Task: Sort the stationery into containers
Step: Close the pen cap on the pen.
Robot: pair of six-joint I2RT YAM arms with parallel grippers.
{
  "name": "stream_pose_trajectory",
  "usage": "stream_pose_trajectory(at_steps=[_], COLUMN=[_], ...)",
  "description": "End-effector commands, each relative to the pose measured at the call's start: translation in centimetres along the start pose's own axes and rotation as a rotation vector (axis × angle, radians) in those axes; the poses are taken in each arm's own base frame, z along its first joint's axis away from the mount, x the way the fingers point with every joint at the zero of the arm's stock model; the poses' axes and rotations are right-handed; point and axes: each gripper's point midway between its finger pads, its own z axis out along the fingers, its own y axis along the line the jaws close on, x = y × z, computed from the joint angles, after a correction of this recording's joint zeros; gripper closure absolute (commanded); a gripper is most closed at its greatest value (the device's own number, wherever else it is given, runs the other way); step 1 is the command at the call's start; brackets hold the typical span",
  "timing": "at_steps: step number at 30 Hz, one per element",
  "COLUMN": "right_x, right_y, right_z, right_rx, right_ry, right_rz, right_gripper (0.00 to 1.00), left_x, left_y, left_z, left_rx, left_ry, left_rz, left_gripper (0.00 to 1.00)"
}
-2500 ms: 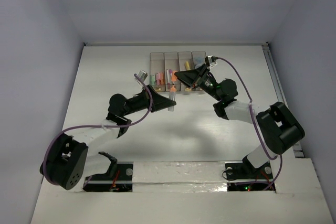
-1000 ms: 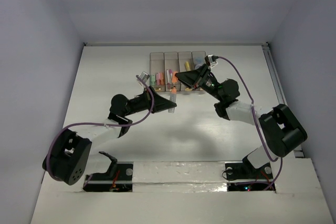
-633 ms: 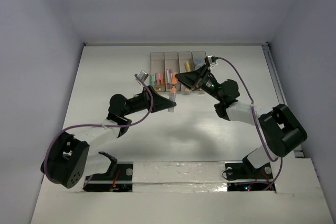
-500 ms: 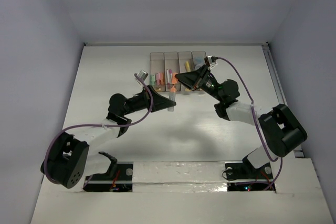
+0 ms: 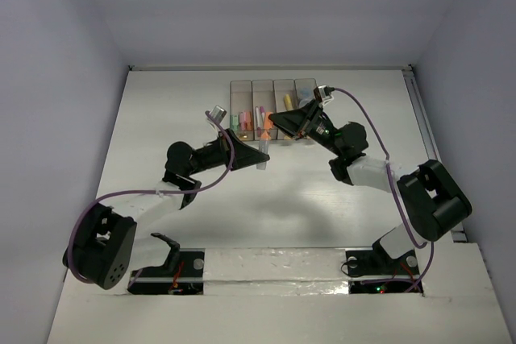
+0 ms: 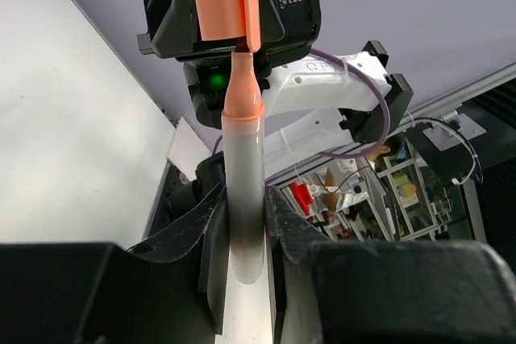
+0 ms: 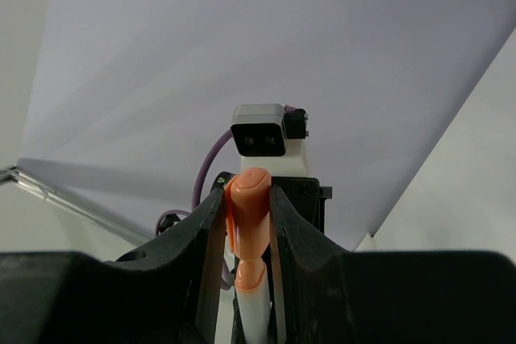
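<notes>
Several sticks (image 5: pixel 244 122) lie in the bins (image 5: pixel 263 86), but the orange marker (image 6: pixel 242 159) is unsorted: left arm (image 5: pixel 197 160) jaws clamp its barrel (image 6: pixel 243 207), right arm (image 5: pixel 359 168) jaws pinch its cap (image 7: pixel 250 195).

A white table (image 5: pixel 161 118) forms the floor of the enclosure, matte, with soft grey shadows (image 5: pixel 310 191) lying near its middle. Plain pale lilac-grey walls (image 5: pixel 266 6) rise on three sides. A thin metal rail (image 5: pixel 418 110) runs along the table's right edge, and a glossy white strip (image 5: pixel 274 262) crosses the near edge. In the left wrist view, beyond the table's edge, there is what looks like cluttered shelving (image 6: pixel 403 191), its contents too small to make out.
</notes>
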Motion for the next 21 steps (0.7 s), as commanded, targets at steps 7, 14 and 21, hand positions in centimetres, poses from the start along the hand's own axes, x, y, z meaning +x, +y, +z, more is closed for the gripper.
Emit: stream_pose_trajectory(at_steps=[7,14,21], right_x=[1.5,1.9,2.4], right_y=[9.3,9.5,9.8], right_z=[-1.3,-1.0,-1.3], right_rx=[-0.396,-0.407,-0.411], right_ry=[0.029,0.045,0.056], right_rz=[-0.192,-0.195,-0.193], right_gripper=[0.95,0.95,0.95], left_x=[-1.5,-1.5,-2.3], left_y=[-3.2,-3.2,-3.6], left_z=[0.6,0.7,0.7], left_rx=[0.091,0.098,0.103], left_ry=[-0.006,-0.005,-0.029], left_rz=[0.134,0.133,0.157], left_gripper=[1.0,1.0,1.0])
